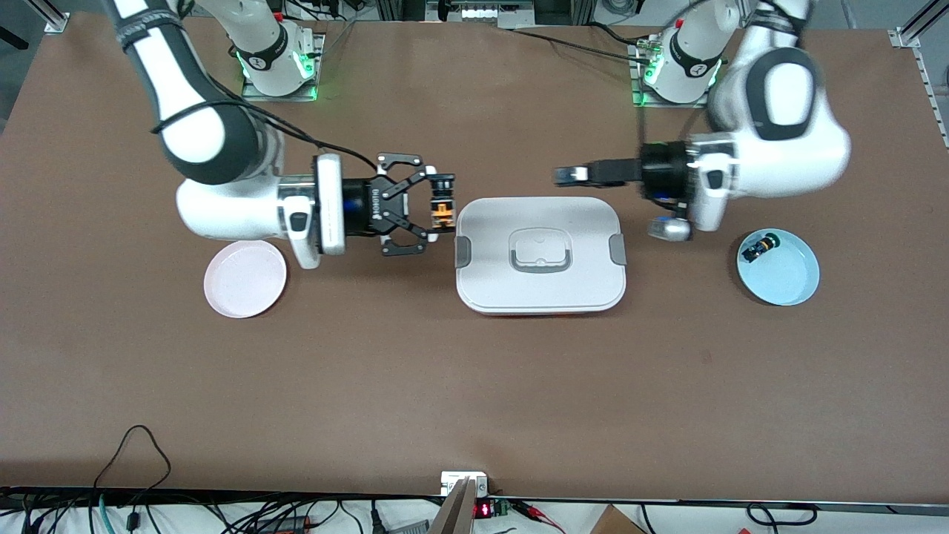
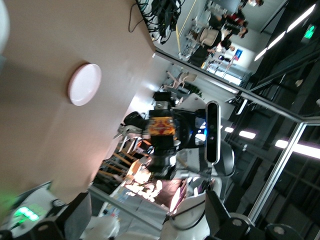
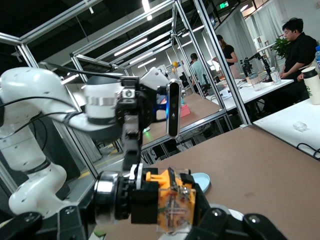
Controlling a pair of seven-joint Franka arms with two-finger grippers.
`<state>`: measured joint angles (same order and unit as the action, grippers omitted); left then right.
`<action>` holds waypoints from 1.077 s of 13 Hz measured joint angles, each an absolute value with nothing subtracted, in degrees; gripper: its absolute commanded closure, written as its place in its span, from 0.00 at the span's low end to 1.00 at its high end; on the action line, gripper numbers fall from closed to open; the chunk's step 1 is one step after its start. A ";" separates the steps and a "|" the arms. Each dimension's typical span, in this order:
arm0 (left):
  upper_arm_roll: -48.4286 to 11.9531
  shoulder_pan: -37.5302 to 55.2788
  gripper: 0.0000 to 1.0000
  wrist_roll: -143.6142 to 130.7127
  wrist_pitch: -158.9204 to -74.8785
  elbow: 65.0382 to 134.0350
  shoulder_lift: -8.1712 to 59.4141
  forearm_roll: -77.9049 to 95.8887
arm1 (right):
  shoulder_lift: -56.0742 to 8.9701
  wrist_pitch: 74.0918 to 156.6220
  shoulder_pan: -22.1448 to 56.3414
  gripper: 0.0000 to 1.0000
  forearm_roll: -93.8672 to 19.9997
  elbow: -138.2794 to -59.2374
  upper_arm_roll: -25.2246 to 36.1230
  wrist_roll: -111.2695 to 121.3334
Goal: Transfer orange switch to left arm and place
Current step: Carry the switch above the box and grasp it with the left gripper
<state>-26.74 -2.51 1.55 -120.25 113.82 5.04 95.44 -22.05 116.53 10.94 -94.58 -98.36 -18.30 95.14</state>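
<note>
While the worktop [image 1: 474, 386] nearest the front camera lies bare, the first things met going back are the two plates and the box [image 1: 540, 254]. The pink plate [image 1: 245, 278] lies toward the right arm's end, the blue plate [image 1: 778, 267] toward the left arm's end, and the box sits between them at mid-table, its lid on and its grey clips at either end. In the blue plate lies a small switch with a green cap [image 1: 761, 246].

The right claw [image 1: 442, 207] is held level in the air just beside the box's end that faces the right arm. Its fingers are closed on the orange switch [image 1: 442, 211], which sits between the tips and clear of the worktop; the right wrist view shows the switch [image 3: 172, 205] up close, clamped in the pads. The left wrist view shows the same switch [image 2: 161, 125] held up farther off.

The left claw [image 1: 567, 175] points toward the right claw from the left arm's end, over the worktop just beside the box's edge farthest from the camera. Its fingers are parted wide.
</note>
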 measured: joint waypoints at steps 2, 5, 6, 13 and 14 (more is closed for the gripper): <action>-32.49 -1.23 0.00 2.23 -128.99 113.83 5.04 102.84 | -22.20 120.33 14.58 0.92 -99.61 -98.35 -18.36 95.25; -33.05 -0.52 0.00 4.13 -131.11 113.96 5.57 106.00 | -22.19 121.61 16.49 0.92 -103.13 -98.28 -18.35 95.25; -32.89 -0.57 0.00 4.42 -131.11 113.97 5.97 106.00 | -22.19 121.61 16.45 0.92 -103.33 -98.26 -18.22 95.25; -32.24 -1.00 0.02 5.51 -131.11 113.96 7.48 110.52 | -22.01 121.61 16.05 0.92 -103.44 -98.09 -17.95 95.18; -32.19 -1.10 0.02 5.51 -131.11 113.96 7.49 111.60 | -21.96 121.61 16.05 0.92 -103.44 -98.09 -17.95 95.14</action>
<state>-32.19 -1.10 5.51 -131.11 113.96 7.49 111.60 -21.96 121.61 16.05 -103.44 -98.09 -17.95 95.14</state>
